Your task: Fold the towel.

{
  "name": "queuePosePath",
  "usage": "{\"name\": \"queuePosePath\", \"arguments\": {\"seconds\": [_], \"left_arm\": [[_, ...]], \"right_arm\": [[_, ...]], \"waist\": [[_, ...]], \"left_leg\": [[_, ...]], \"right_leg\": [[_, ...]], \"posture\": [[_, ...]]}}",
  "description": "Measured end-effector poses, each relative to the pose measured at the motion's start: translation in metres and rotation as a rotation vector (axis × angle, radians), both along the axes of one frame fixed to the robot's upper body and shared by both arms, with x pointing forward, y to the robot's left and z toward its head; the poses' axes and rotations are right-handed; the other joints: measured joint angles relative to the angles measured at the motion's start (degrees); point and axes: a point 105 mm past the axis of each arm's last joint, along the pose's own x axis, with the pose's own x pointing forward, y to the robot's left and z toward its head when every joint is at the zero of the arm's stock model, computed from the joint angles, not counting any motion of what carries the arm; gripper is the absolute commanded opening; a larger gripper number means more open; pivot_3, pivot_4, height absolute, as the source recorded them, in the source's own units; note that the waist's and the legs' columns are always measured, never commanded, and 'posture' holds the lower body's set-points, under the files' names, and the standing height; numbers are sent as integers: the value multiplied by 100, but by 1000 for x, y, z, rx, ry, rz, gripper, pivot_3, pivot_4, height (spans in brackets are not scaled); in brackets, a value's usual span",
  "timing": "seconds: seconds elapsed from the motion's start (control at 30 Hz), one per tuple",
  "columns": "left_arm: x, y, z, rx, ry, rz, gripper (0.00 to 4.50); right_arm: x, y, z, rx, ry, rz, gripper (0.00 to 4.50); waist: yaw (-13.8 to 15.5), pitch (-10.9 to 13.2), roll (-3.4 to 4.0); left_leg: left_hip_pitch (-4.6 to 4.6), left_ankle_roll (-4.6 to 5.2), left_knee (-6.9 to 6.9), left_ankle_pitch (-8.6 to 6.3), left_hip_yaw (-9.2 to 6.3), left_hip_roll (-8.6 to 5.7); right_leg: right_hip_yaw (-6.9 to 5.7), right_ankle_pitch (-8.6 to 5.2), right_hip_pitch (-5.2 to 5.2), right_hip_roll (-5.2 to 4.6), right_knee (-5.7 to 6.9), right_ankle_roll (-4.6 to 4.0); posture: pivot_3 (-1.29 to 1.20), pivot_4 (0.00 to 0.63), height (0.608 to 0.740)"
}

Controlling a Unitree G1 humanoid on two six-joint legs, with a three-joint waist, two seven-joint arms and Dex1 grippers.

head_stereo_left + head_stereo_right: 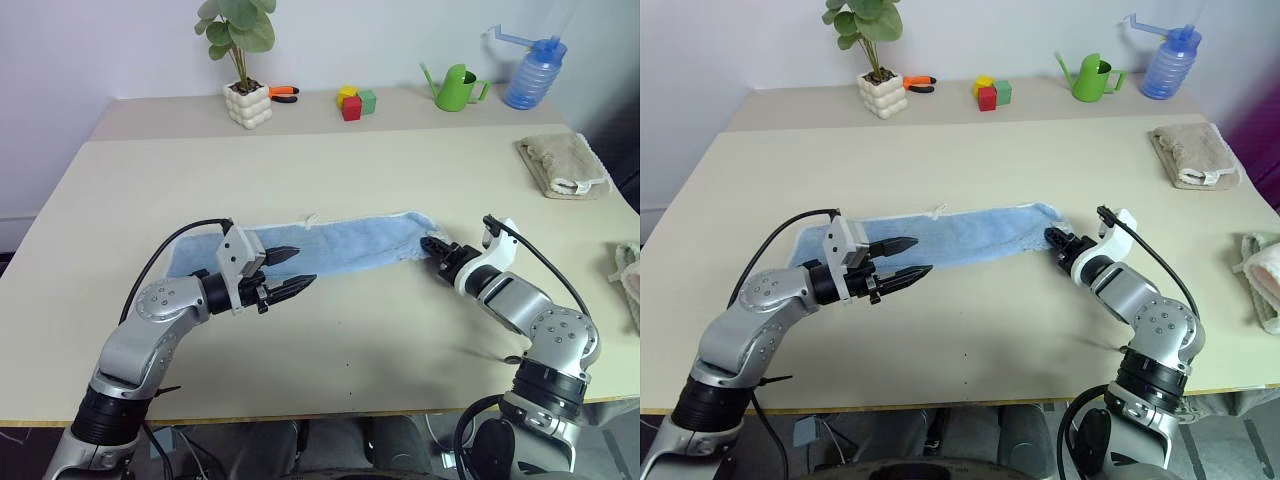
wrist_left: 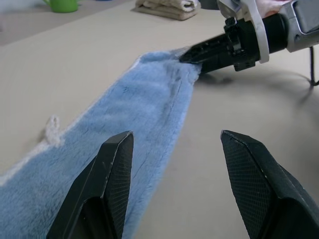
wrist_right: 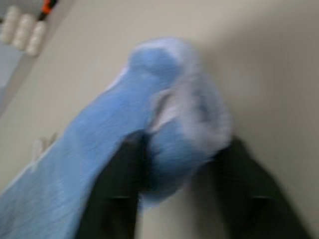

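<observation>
The light blue rectangular terry towel (image 1: 320,248) is laid as a long, already narrowed strip across the middle of the beige matte tabletop (image 1: 330,170), with a whitish corded trim along its far edge and a small white loop (image 1: 310,219) midway along that edge. The right gripper (image 1: 432,245) is set at the towel's right end, its two black fingers drawn in around a bunched corner of plush pile; the corner is judged to be gripped so that this end can be carried over toward the other. The left gripper (image 1: 296,271) is held just above the towel's near edge toward its left end, its textured black fingers (image 2: 112,169) standing apart with nothing between them, apparently placed to pin or receive the cloth. A folded tan towel (image 1: 562,166) is seen well beyond the blue towel's right end.
</observation>
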Motion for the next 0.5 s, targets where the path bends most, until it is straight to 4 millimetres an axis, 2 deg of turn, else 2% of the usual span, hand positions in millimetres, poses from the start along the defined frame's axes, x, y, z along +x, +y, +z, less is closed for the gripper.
{"name": "queuePosePath", "arguments": {"seconds": [0.03,0.17,0.27,0.4,0.47,0.5], "left_arm": [[-1,1,-2,0,8,4,2807],[-2,1,-4,-1,18,11,2807],[-2,1,-5,-1,19,18,2807],[1,5,-9,10,33,36,2807],[3,4,-10,6,35,39,2807],[4,4,-9,5,34,39,2807]], "right_arm": [[0,0,2,-1,-7,-4,72],[1,-8,5,-9,-22,-45,72],[-3,-24,11,-75,-37,-64,72],[-15,-61,45,-315,-129,-65,72],[-17,-65,65,-482,-193,-11,72],[-16,-61,73,-547,-227,32,72]], "waist": [[-1,0,1],[12,0,2],[13,2,5],[11,5,10],[-21,5,13],[-41,5,13]], "left_leg": [[0,0,-1,0,0,0],[-1,1,1,0,0,0],[-3,1,-3,0,0,0],[-5,3,-5,-1,4,3],[-4,3,-8,-2,13,14],[-3,3,-10,-2,16,24]], "right_leg": [[0,0,-1,0,0,0],[0,0,1,2,-3,0],[1,0,-1,2,-4,0],[-1,0,2,3,-17,1],[0,0,2,13,-28,1],[0,0,4,20,-34,0]], "posture": [[0,150,733],[0,150,733],[0,150,733],[0,150,733],[0,150,733],[0,150,733]]}}
